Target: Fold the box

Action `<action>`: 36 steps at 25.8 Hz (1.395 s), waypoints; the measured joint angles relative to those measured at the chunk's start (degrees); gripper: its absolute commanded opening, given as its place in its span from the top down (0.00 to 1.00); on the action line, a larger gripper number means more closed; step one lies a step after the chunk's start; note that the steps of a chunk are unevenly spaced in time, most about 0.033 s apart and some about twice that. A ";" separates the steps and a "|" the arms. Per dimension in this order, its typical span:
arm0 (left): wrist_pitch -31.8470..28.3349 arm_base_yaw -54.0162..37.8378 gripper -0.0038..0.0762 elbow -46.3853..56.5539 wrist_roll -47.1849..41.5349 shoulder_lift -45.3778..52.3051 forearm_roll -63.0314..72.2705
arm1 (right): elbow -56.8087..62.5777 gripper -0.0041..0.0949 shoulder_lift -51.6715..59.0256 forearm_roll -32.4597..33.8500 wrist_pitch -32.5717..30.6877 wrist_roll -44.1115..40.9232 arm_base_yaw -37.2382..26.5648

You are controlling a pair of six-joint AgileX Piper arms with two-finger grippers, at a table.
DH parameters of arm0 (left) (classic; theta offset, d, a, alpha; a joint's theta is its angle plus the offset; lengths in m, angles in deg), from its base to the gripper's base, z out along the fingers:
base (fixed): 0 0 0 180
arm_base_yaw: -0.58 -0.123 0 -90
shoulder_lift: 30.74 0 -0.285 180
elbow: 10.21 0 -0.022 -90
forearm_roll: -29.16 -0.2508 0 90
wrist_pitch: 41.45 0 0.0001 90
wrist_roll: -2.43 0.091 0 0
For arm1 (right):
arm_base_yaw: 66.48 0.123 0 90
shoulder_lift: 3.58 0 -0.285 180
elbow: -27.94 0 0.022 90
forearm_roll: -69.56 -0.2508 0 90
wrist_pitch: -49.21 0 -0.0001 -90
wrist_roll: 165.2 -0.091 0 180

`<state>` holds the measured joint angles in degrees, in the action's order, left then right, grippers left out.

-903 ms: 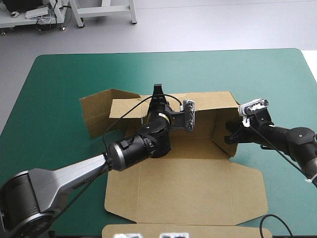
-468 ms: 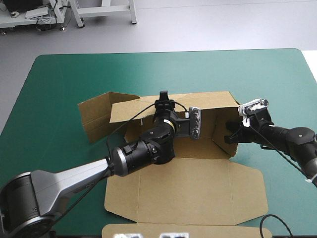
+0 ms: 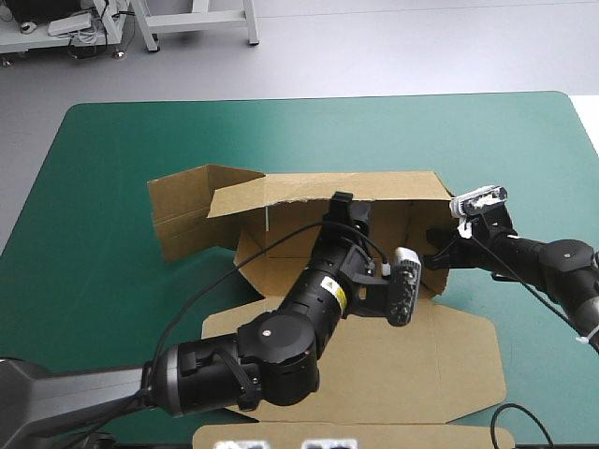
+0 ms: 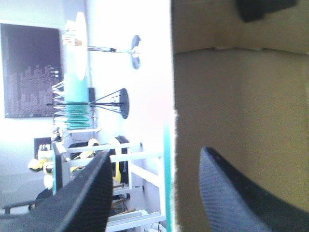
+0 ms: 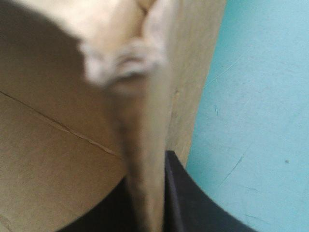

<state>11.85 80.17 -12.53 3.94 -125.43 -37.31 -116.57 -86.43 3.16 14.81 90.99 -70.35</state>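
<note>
The brown box lies half built on the teal-green cover, its lid flat toward the near edge. Its back wall stands raised, and a side flap juts out at the left end. My left gripper is open in front of the back wall's top edge. In the left wrist view one finger of the left gripper stands over the board's face and the other past its top edge. My right gripper is shut on the box's raised right wall. In the right wrist view the board runs between the right gripper's fingers.
Bare teal-green cover surrounds the box on the left, the far side and the right. The left arm's thick forearm lies over the box floor and the lid.
My left gripper has drawn back toward the near side and to the right, off the back wall, and its arm has swung over the lid. The right gripper has held still on the right wall.
</note>
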 measured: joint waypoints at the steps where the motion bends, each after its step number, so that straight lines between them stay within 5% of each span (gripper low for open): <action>1: 0.11 -0.19 0.80 0.00 -1.51 0.71 -1.69 | 0.00 0.96 0.00 0.00 0.00 -0.15 0.00; 3: -0.23 -2.06 0.96 0.00 -5.12 2.48 -5.70 | 0.00 0.96 0.00 -0.06 0.00 -0.83 0.00; 12: -7.70 -29.27 0.95 -0.19 -18.22 8.15 -5.53 | -1.18 0.96 -0.11 3.51 -0.11 -5.74 0.26; 17: -10.23 -58.24 0.95 -4.35 -17.02 8.49 26.43 | -9.19 0.96 -1.98 17.30 -6.55 -23.84 0.51; 25: -5.11 -83.49 0.95 -4.62 -4.52 8.82 60.34 | -27.53 0.96 -15.89 32.64 -22.59 -49.46 2.72; 27: -2.92 -88.53 0.95 -4.62 0.53 8.75 68.29 | -33.80 0.90 -21.54 36.31 -24.00 -52.47 5.76; 32: 1.17 -92.88 0.95 -4.63 7.63 8.51 78.38 | -46.22 0.50 -31.67 52.52 -23.76 -63.29 13.84; 36: 3.18 -92.90 0.95 -4.73 8.16 6.49 78.97 | -51.99 0.51 -32.52 57.30 -25.41 -65.50 14.49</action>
<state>15.03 -12.73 -17.26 12.10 -118.95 41.66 -168.56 -118.96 60.45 -10.59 25.50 -55.85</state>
